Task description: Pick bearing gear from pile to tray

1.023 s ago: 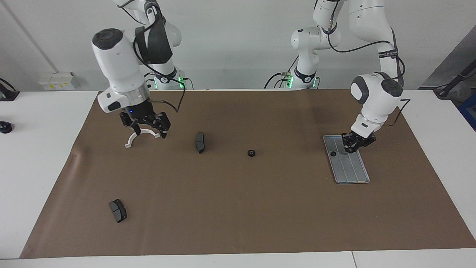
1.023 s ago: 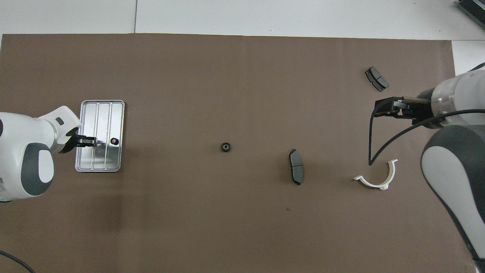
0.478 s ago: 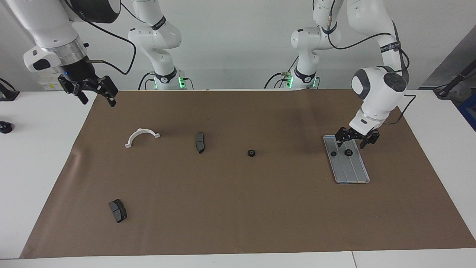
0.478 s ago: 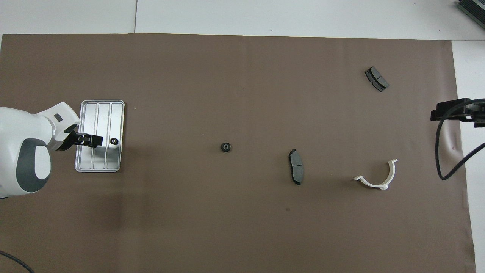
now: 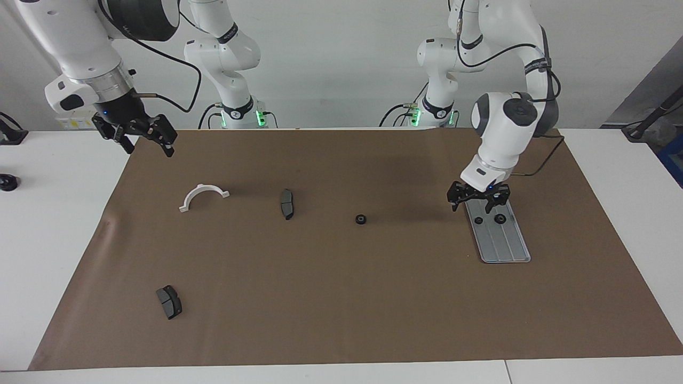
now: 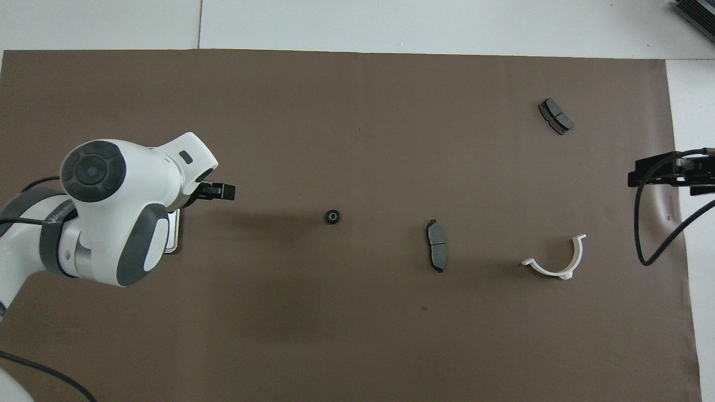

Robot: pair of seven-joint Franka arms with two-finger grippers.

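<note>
Silver-grey tray [image 5: 501, 240] holds two gears at the left arm's end.
Left gripper [image 5: 478, 199], fingers spread and empty, hangs over the mat just beside the tray; a third gear [image 5: 360, 218] lies mid-mat; right gripper [image 5: 145, 140], released, waits raised over the mat's edge.

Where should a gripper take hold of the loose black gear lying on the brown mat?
Across its round outer rim, coming straight down. The gear lies flat and alone, apart from the curved pad and tray, so the fingers could probably straddle it from any direction.
</note>
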